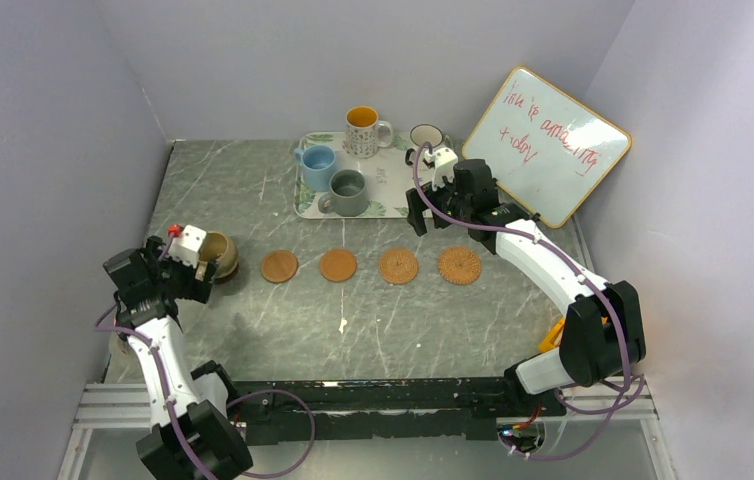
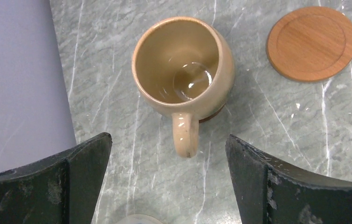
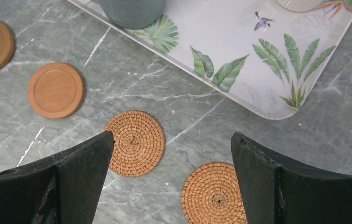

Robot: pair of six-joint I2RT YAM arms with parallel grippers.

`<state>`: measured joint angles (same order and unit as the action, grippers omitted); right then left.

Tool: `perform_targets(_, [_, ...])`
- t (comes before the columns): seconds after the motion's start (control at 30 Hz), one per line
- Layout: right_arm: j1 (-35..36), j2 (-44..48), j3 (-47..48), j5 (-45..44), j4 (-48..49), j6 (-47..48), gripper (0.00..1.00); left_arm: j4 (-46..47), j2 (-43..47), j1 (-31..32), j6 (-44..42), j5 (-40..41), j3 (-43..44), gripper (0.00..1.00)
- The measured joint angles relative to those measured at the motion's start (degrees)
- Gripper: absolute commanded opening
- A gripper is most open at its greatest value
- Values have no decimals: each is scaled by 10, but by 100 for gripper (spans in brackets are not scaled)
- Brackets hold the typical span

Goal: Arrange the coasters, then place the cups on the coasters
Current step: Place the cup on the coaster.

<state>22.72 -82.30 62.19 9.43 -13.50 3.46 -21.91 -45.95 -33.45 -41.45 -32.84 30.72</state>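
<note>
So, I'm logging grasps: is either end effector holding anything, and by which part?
Nothing is held: left end effector open, clear of the tan mug; right end effector open too.

This looks like a robot lab, a small test booth; plain pale walls [image 1: 43, 130] stand close around the grey marble-look table [image 1: 253, 210]; the left arm [image 1: 158, 350] and right arm [image 1: 543, 260] are bolted at the table's near edge; a whiteboard [image 1: 559, 145] with red writing leans at the table's far right corner.
</note>
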Motion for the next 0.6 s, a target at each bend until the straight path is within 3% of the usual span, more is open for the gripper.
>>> perform_targets(0.6, [0,0,0,-14,0,0,100,-33,-62,0,25,-57,95,96])
